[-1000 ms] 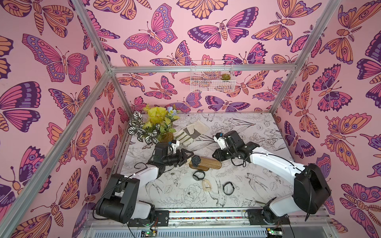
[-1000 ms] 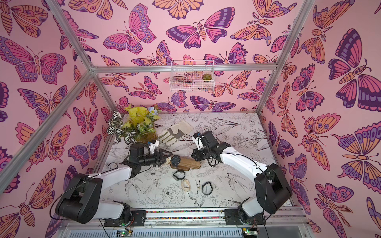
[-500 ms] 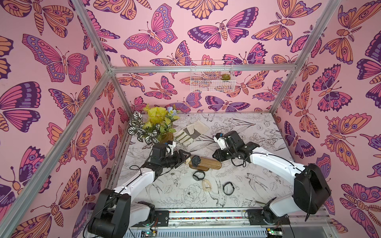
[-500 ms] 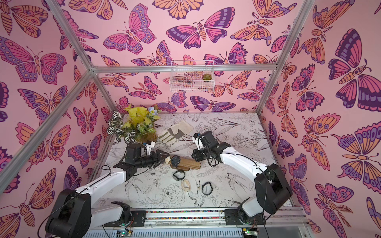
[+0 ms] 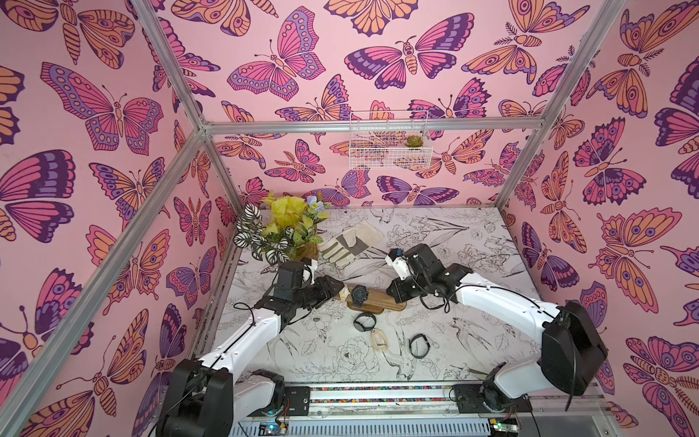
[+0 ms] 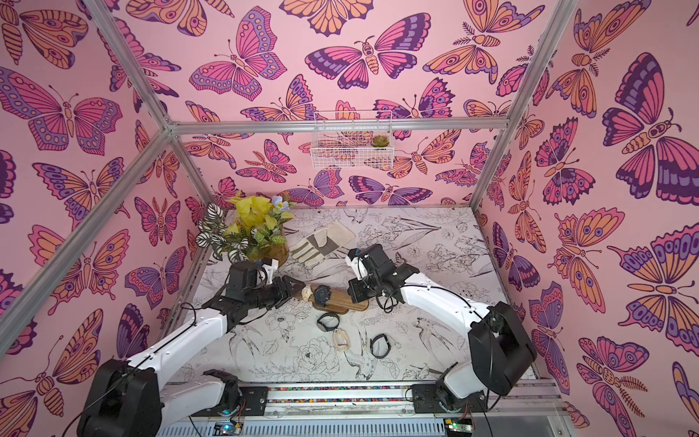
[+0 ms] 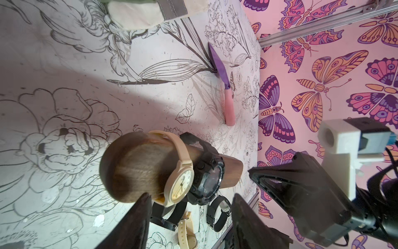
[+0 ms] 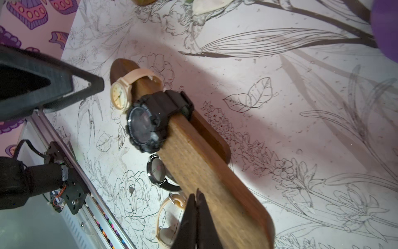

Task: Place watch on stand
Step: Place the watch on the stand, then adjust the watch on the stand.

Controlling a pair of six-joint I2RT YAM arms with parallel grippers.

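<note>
The beige watch (image 7: pixel 179 185) is looped over the stand (image 8: pixel 204 172) at the rounded end nearest my left gripper (image 7: pixel 190 197). It sits just beside the black watch (image 8: pixel 146 125), which is seated further inward. Its dial faces the side of the bar rather than the top. My left gripper waits just off that end of the stand, its fingers apart with nothing between them. My right gripper (image 8: pixel 197 194) is fully closed on nothing, with its tip at the opposite end of the stand; I cannot tell whether it presses on the wood. Handling estimate: the beige watch is light, with a rigid round case and a soft, rubbery-looking strap fastened into a loop that will flex and drag on the wood. The dial cover is probably smooth and easily scratched. If correction is needed, grip across the strap just beside the case, or push on the case rim, never on the dial. Three further watches (image 5: pixel 365 322) lie on the worktop (image 5: pixel 302 359) beside the stand.
</note>
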